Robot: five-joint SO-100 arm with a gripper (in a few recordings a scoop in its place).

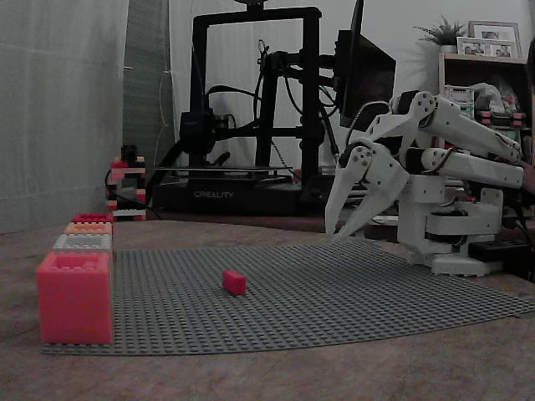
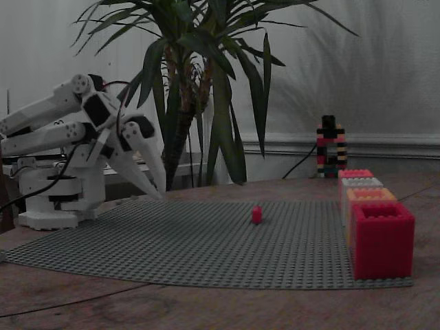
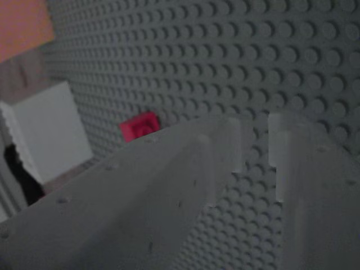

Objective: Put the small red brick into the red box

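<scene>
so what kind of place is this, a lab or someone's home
Most likely a home hobby room, not a lab: a Creality 3D printer stands behind the table, framed photos sit on a shelf, and a large potted palm grows beside the arm.

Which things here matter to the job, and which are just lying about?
Job: small red brick; red box; pincer.
Lying about: pink box; white box; orange box; brick tower; plant; printer.

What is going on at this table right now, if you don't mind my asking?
A white robot arm's claw hangs open above the grey studded baseplate, holding nothing. The small red brick lies loose mid-plate, apart from the claw. The red box stands at the end of a row of four boxes on the plate's edge.
</scene>
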